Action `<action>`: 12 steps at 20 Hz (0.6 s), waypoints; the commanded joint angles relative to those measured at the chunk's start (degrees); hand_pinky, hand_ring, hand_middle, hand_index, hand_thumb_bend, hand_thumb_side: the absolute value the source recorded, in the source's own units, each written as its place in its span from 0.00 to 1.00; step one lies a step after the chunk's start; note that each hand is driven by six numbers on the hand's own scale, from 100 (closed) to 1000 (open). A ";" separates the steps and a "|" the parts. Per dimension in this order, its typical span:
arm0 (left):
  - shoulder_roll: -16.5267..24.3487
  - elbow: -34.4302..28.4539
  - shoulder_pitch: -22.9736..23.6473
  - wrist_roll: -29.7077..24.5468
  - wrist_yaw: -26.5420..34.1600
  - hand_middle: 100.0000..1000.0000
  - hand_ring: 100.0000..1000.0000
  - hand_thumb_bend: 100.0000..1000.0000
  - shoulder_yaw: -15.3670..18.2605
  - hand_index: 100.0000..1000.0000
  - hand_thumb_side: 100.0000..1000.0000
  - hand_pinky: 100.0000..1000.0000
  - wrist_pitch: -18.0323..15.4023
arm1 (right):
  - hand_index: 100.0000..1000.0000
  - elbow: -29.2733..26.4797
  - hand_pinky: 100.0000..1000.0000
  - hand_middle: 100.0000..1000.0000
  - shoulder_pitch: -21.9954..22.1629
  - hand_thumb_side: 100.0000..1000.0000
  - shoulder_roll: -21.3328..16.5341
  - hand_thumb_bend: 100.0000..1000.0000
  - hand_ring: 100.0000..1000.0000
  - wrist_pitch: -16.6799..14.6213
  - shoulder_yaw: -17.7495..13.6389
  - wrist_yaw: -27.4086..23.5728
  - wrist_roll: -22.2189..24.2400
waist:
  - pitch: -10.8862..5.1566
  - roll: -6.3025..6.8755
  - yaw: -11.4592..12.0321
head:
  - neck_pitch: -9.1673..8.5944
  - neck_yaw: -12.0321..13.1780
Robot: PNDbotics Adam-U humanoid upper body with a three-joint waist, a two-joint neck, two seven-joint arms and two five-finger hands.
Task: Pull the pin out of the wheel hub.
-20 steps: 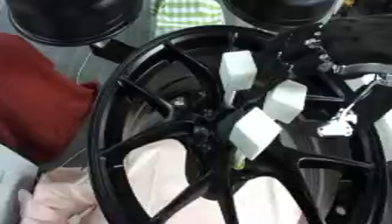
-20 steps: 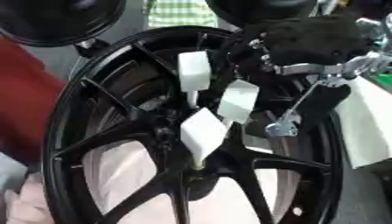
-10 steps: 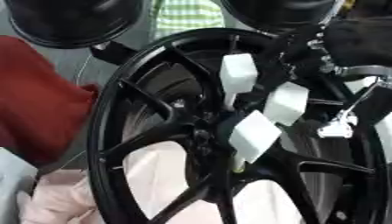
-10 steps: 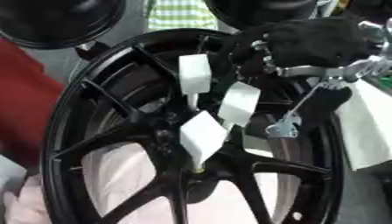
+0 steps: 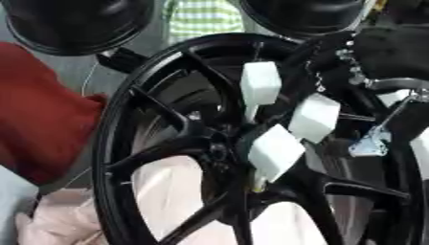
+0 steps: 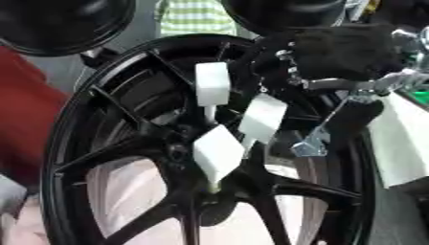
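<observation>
A black spoked wheel hub (image 5: 113,143) lies flat and fills both views. Three pins with white block heads stick out near its centre: an upper one (image 5: 260,83), a right one (image 5: 314,117) and a lower one (image 5: 275,150). My right hand (image 6: 348,52), black with silver parts, is at the upper right, just right of the upper pin and over the rim. It touches none of the white heads. A thin silver rod with a small metal piece (image 6: 310,146) hangs from it. My left hand does not show.
Red cloth (image 5: 42,110) lies left of the wheel and pale pink cloth (image 5: 167,191) shows behind its lower spokes. Two dark round objects (image 5: 75,24) (image 5: 301,14) rest beyond the wheel. A white panel (image 6: 402,143) stands at the right edge.
My right hand and its hanging metal piece have hardly moved. All three pins stay in the hub.
</observation>
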 commanded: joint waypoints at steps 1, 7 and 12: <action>0.83 -1.12 -0.50 -0.31 -0.15 0.43 0.51 0.00 0.00 0.68 0.82 0.49 -0.04 | 0.76 -0.39 0.94 0.75 -0.07 0.68 -2.32 0.30 0.91 -0.23 -1.26 1.06 -1.61 | -0.13 0.01 -0.01 | -0.94 -0.24; 0.90 -1.08 -0.49 -0.45 -0.40 0.43 0.51 0.00 -0.04 0.68 0.83 0.49 0.03 | 0.74 -0.39 0.94 0.74 0.41 0.68 -2.48 0.29 0.89 -0.27 -1.54 2.60 -4.09 | 0.11 0.02 -0.24 | -0.93 -0.30; 0.88 -1.06 -0.44 -0.53 -0.68 0.43 0.50 0.00 -0.05 0.68 0.83 0.49 0.23 | 0.74 -0.39 0.94 0.74 0.73 0.68 -2.53 0.29 0.89 -0.34 -1.48 3.55 -4.98 | 0.20 0.03 -0.49 | -1.06 -0.29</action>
